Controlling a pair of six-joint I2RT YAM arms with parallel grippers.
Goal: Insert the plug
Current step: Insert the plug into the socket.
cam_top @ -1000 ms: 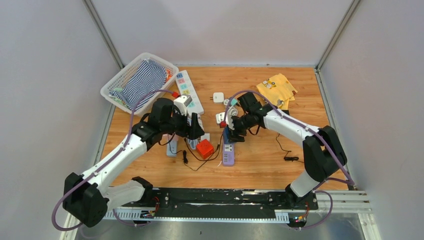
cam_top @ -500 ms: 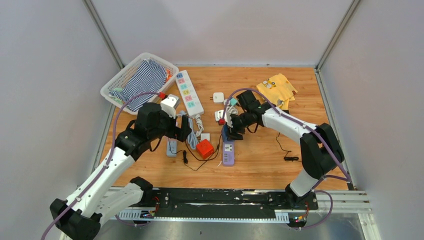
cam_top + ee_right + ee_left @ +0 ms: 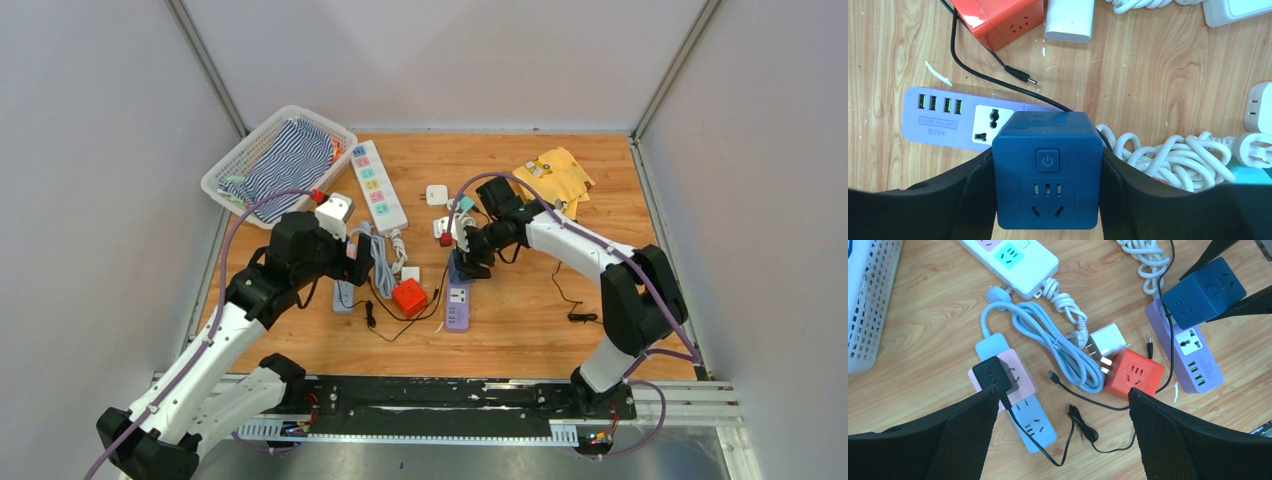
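two arms on this one. nearest the bases on the wooden table (image 3: 520, 330) there's a thin black cable (image 3: 1083, 422) lying loose, and just past it a purple strip (image 3: 1193, 357) with a row of green usb ports next to a universal socket.

left of that sits a red cube socket (image 3: 1134, 372) with a white charger (image 3: 1107, 339) touching its far corner. further left is a small pastel strip (image 3: 1035, 422), and a black adapter (image 3: 994, 375) is seated in its pink section with its cord trailing toward the near side. so that plug is in.

the left gripper (image 3: 1064, 396) hangs over this cluster with its fingers spread wide and nothing between them. one fingertip lines up with the black adapter in the wrist view, but it's well above it and not touching.

the right gripper (image 3: 1047, 195) is pinching a dark blue cube socket (image 3: 1047, 135) by its two sides, power button face toward the wrist cam. the cube sits over the far end of the purple strip, beside the universal socket. can't tell if its prongs are actually in.

a light blue cord bundle (image 3: 1058, 347) lies between the pastel strip and the red cube.

further back there's a long white power strip (image 3: 378, 185) with coloured outlets, angled on the table. at the far left is a white basket (image 3: 235, 160) holding a striped cloth (image 3: 290, 160), and at the far right a yellow cloth (image 3: 555, 175).
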